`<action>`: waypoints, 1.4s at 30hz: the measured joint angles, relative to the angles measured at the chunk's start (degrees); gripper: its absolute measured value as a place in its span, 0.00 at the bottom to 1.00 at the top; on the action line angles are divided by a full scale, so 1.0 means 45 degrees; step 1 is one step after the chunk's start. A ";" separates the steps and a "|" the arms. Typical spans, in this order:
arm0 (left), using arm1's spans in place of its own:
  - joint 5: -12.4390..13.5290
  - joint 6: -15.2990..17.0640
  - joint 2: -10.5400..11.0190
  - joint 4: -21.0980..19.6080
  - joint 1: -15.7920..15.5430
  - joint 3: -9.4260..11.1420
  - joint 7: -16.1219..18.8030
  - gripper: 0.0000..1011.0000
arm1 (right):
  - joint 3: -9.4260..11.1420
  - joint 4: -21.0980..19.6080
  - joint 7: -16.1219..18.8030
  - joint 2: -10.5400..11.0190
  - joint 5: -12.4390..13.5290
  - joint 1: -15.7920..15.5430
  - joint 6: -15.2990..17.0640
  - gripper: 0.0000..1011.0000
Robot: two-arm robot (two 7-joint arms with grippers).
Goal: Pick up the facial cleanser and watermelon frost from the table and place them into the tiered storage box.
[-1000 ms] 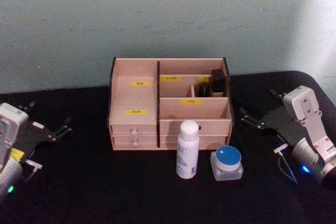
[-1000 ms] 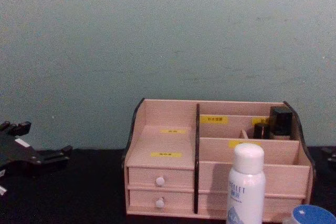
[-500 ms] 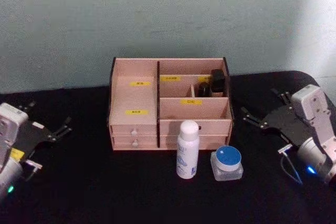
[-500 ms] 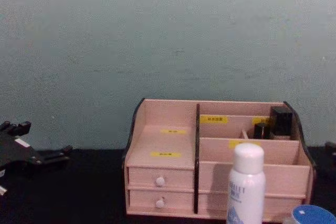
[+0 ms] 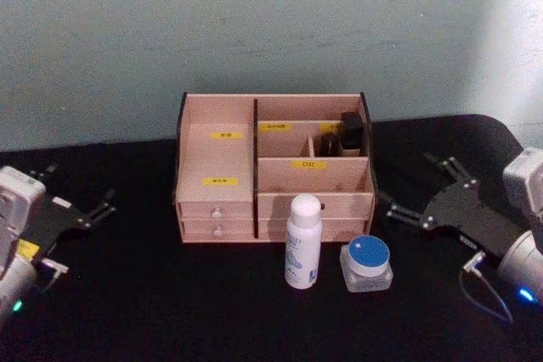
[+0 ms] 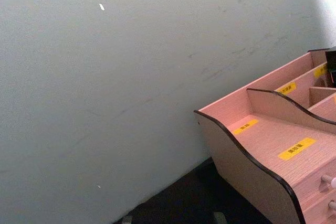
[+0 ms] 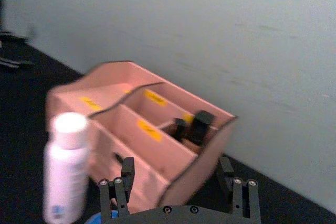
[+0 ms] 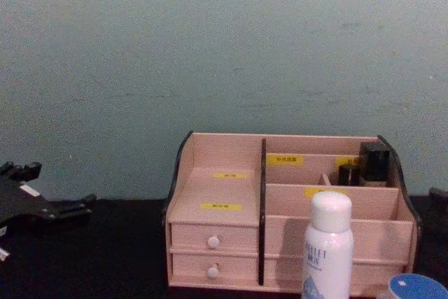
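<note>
Spotted the white bottle (image 5: 304, 242) standing upright on the black counter (image 5: 170, 303), just in front of the tiered storage box (image 5: 219, 158), with the blue-lidded jar (image 5: 366, 264) just beside it on the right. No telling cleanser from watermelon frost by looks alone, sorry. Found both out front on the counter rather than in any compartment, so nothing loaded yet. Saw the right tool (image 5: 417, 186) out to the right of the jar, near but not touching, spread wide open with nothing in it and angled in toward the box. Guessed at a side-on approach, probably to take the tall bottle without knocking over the nearer jar. Saw the left tool (image 5: 78, 186) way off at the left edge, well apart from everything, also spread open and empty, seemingly just parked out of the way. Noticed two dark containers (image 5: 344, 135) already sitting in the back right compartment, leaving the front right trough and the left-hand steps free. Figured on the taller bottle needing an upright drop into one of those.
</note>
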 joint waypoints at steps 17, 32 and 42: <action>0.0000 0.0000 0.0000 0.0001 0.0000 0.0000 0.0000 0.99 | -0.0488 -0.0234 0.3429 0.0187 0.1082 -0.0149 0.0180 0.99; -0.0001 0.0000 0.0000 0.0001 0.0000 0.0000 0.0000 0.99 | -0.0980 0.0979 0.4738 -0.0896 0.1254 0.0824 0.1044 0.99; 0.0000 0.0000 0.0000 0.0001 -0.0001 0.0000 0.0000 0.99 | -0.1372 0.2044 0.4981 -0.1574 0.1390 0.1688 0.1633 0.99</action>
